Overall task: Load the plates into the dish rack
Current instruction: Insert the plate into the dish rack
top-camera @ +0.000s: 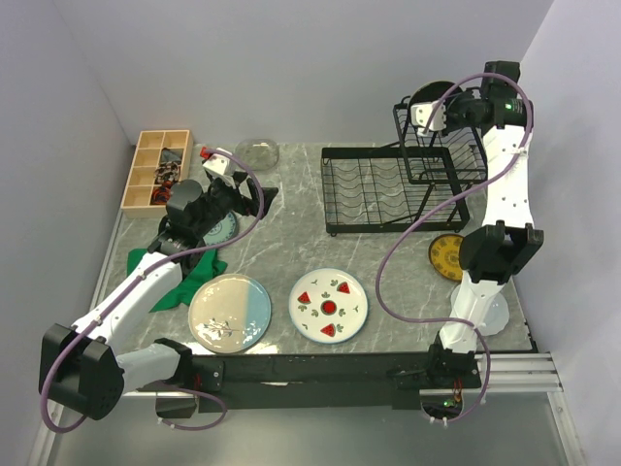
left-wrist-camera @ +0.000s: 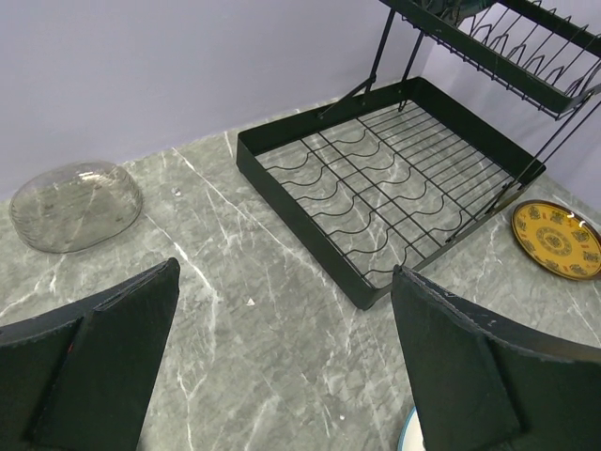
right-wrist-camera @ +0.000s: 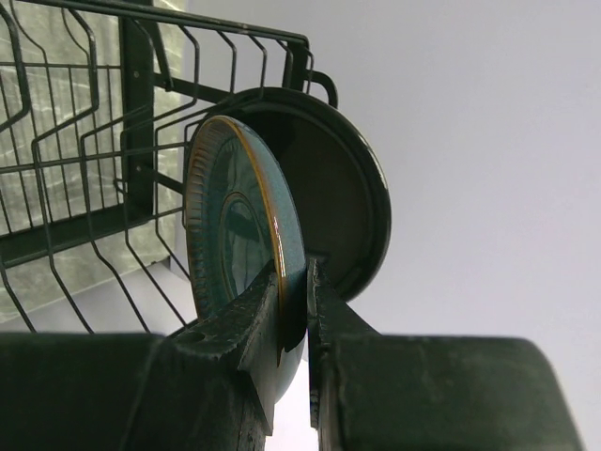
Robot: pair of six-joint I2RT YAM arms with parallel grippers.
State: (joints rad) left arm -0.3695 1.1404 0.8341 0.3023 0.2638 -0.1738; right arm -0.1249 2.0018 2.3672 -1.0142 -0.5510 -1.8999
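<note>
The black wire dish rack has a slotted lower tray (top-camera: 374, 189) and a raised upper basket (top-camera: 456, 160). My right gripper (right-wrist-camera: 305, 272) is shut on the rim of a slate-blue plate (right-wrist-camera: 230, 216), held on edge at the upper basket (right-wrist-camera: 84, 141), close beside a black plate (right-wrist-camera: 343, 188) standing there. The black plate also shows in the top view (top-camera: 432, 95). My left gripper (left-wrist-camera: 286, 272) is open and empty above the table, left of the lower tray (left-wrist-camera: 376, 188). The cream-and-blue plate (top-camera: 230, 313), watermelon plate (top-camera: 329, 306), yellow patterned plate (top-camera: 448, 256) and clear glass plate (top-camera: 257, 152) lie on the table.
A wooden compartment box (top-camera: 155, 168) stands at the far left. A green cloth (top-camera: 175, 272) lies under the left arm, with a pale plate (top-camera: 223, 229) partly hidden beside it. Walls close in at the back and on both sides.
</note>
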